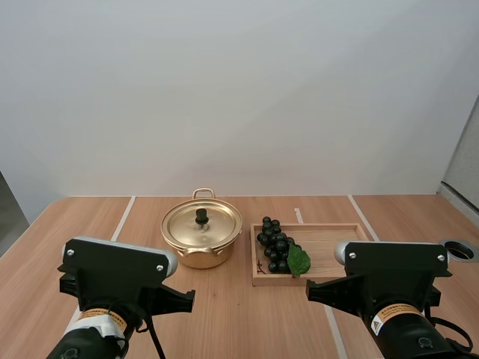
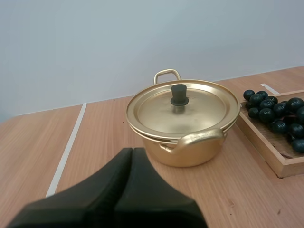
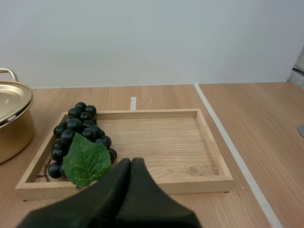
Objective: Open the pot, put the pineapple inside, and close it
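1. I see the table [image 1: 224, 318] as pale wood-grain board, with a plain light wall [image 1: 239, 90] rising behind it.
2. The gold pot [image 1: 200, 256] stands upright near the middle of the table. Its lid [image 1: 202, 226] is seated flat on the rim, with a black knob [image 1: 201, 217] at the centre.
3. Thin white lines [image 1: 123, 217] cross the board. One runs to the left of the pot and another lies well to its right, past the tray.
4. A shallow wooden tray [image 1: 333, 243] sits just beside the pot on its right, apart from it by a narrow gap.
5. A bunch of dark grapes [image 1: 273, 241] lies in the end of the tray nearest the pot. A green leaf [image 1: 299, 260] lies at the bunch's near edge.
6. Far to the right of the pot, beyond the tray, a round opening [image 1: 459, 250] is set into the board.
7. My left gripper [image 2: 132, 151] is pressed closed into one dark wedge, empty, short of the pot's near handle.
8. My right gripper [image 3: 131, 161] is likewise closed on nothing. It is over the tray's near rim, just beside the leaf.
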